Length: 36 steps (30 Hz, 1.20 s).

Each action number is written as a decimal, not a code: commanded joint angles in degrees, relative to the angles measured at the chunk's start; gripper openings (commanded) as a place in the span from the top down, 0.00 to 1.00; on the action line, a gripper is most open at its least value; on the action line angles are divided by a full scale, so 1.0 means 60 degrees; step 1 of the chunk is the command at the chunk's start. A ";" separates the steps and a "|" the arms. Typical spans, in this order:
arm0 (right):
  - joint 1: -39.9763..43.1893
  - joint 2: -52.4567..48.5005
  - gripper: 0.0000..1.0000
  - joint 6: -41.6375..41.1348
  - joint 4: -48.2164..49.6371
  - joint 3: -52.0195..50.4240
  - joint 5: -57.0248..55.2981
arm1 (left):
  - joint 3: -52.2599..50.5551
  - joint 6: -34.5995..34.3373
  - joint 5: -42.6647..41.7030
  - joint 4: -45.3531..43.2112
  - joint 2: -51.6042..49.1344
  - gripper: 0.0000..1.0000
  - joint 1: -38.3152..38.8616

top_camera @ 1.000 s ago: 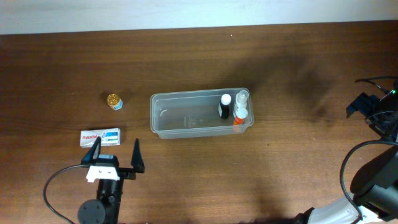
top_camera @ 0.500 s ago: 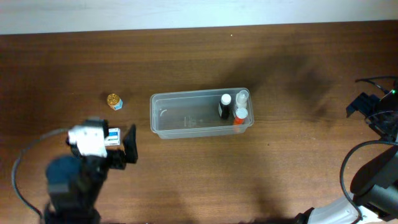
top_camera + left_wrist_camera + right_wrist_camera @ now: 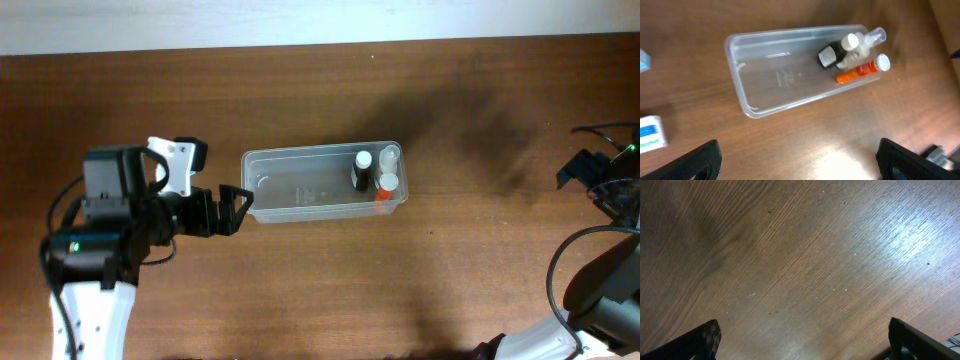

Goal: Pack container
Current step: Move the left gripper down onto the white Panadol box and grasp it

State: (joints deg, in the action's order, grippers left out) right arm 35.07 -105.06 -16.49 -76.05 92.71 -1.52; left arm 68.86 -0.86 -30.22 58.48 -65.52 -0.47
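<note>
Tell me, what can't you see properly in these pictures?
- White and blue box: left wrist view, cut off by the left edge; its print is too blurred to read.
- Pale blue thing: same view, mostly outside the left edge; cannot tell what it is.
- Bottles in the container: labels too small in both views.
- Right fingers: right wrist view, only dark tips at the bottom corners.

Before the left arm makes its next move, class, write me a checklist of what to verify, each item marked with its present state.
1. Left gripper open and empty: ok.
2. Container upright, with bare floor at the end away from the bottles: ok.
3. Three bottles inside the container: ok.
4. Box lined up under the left gripper: not ok, it lies off to one side.
5. Right gripper away from the container: ok.
</note>
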 commanded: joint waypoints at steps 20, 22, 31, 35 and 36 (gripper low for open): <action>0.0040 0.0109 0.02 -0.0015 0.0004 -0.0022 -0.0084 | 0.0157 -1.0652 0.5694 0.0171 -0.4197 0.01 -0.1388; 0.0040 0.0109 0.02 -0.0015 0.0004 -0.0022 -0.0084 | 0.0157 -1.0681 0.5679 0.0160 -0.4590 0.01 -0.1628; 0.0040 0.0109 0.02 -0.0015 0.0004 -0.0022 -0.0084 | 0.0157 -1.0666 0.5457 -0.0390 -0.5825 0.01 -0.2408; 0.0040 0.0109 0.02 -0.0015 0.0004 -0.0022 -0.0084 | 0.0153 -1.0666 0.5493 -0.0612 -0.6339 0.01 -0.2426; 0.0040 0.0109 0.02 -0.0018 0.0004 -0.0022 -0.0084 | 0.0153 -1.0666 0.5486 -0.0718 -0.6502 0.01 -0.2426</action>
State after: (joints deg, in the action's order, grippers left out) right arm 35.07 -105.06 -16.45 -76.05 92.71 -1.52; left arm 68.97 -63.96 2.20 55.33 -101.34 -14.81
